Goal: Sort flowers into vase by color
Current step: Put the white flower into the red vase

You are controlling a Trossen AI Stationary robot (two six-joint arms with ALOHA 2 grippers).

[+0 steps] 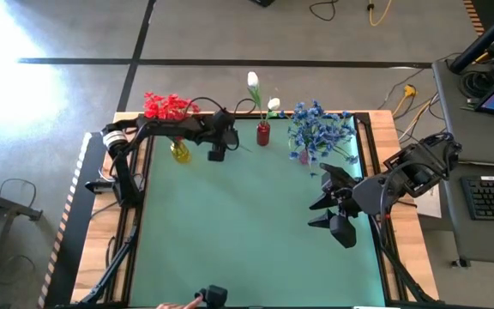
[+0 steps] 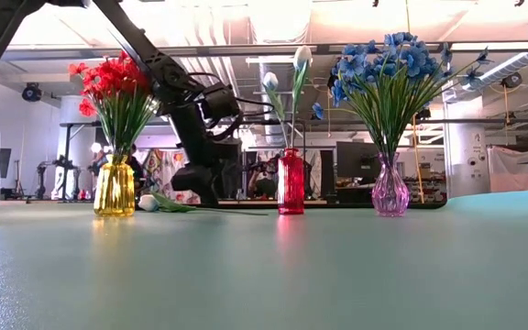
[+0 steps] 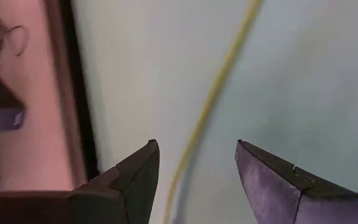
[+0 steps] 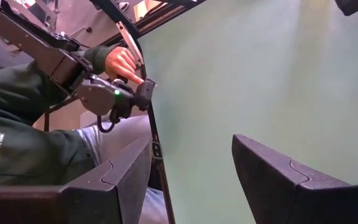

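A yellow vase [image 2: 115, 190] holds red flowers [image 2: 113, 84], a red vase [image 2: 290, 181] holds white tulip buds [image 2: 301, 57], and a pink vase [image 2: 390, 190] holds blue sprays [image 2: 388, 64]. All three stand along the table's far edge. One white-budded flower [image 2: 150, 203] lies flat on the mat between the yellow and red vases. My left gripper [image 1: 217, 154] hovers over it, open. In the left wrist view the stem [image 3: 211, 102] runs between the fingers [image 3: 197, 146] without touching them. My right gripper [image 1: 321, 211] waits open at the table's right, over bare mat [image 4: 191, 140].
The green mat [image 1: 238, 223] stretches bare toward the near edge. The table has a black rim [image 1: 135, 206] and wooden side strips. A person's hand [image 4: 124, 64] works a control handle beyond the near edge. A desk with a keyboard [image 1: 493, 196] stands to the right.
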